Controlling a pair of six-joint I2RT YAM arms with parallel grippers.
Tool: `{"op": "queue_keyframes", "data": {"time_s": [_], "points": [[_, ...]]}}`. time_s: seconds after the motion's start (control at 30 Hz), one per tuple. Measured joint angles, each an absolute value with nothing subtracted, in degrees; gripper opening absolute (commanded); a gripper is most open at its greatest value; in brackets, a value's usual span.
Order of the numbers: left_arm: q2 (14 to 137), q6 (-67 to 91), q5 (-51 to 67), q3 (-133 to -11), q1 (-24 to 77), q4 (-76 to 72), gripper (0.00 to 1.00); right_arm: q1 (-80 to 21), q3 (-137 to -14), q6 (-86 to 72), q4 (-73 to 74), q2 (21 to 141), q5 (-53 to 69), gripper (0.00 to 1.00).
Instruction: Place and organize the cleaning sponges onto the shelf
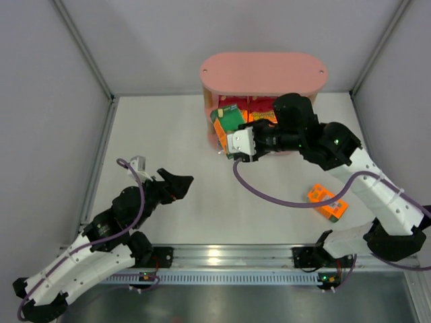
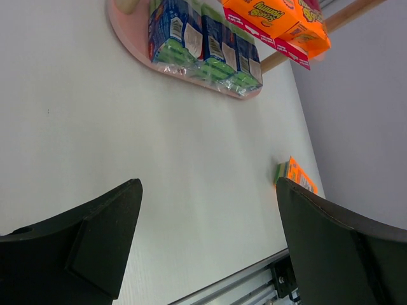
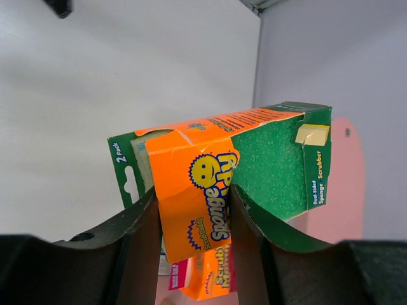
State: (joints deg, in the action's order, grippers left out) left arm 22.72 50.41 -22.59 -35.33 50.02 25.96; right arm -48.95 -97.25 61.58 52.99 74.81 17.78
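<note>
The pink shelf stands at the back of the table. My right gripper is shut on a green-and-orange sponge pack and holds it at the shelf's left front; the right wrist view shows the pack pinched between the fingers. Orange-and-magenta packs lie on a shelf board, and one shows below the held pack. Blue/green-and-white packs stand in a row on the bottom board. Another green-and-orange pack lies on the table at the right, also in the left wrist view. My left gripper is open and empty above the table.
Grey walls with metal posts close the table at the left, back and right. An aluminium rail runs along the near edge between the arm bases. A purple cable hangs from the right arm over the table.
</note>
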Motion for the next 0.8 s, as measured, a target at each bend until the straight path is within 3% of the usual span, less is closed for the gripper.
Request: {"op": "queue_keyframes", "data": {"time_s": [0.47,0.8], "points": [[21.4,49.7,-23.3,-34.4,50.0,27.6,0.93,-42.0,-129.7,61.6,54.1,99.1,8.6,0.38],[20.6,49.8,-23.5,-33.1,50.0,27.8,0.94,-37.8,-131.8,61.9,53.2,102.9,8.1,0.4]]}}
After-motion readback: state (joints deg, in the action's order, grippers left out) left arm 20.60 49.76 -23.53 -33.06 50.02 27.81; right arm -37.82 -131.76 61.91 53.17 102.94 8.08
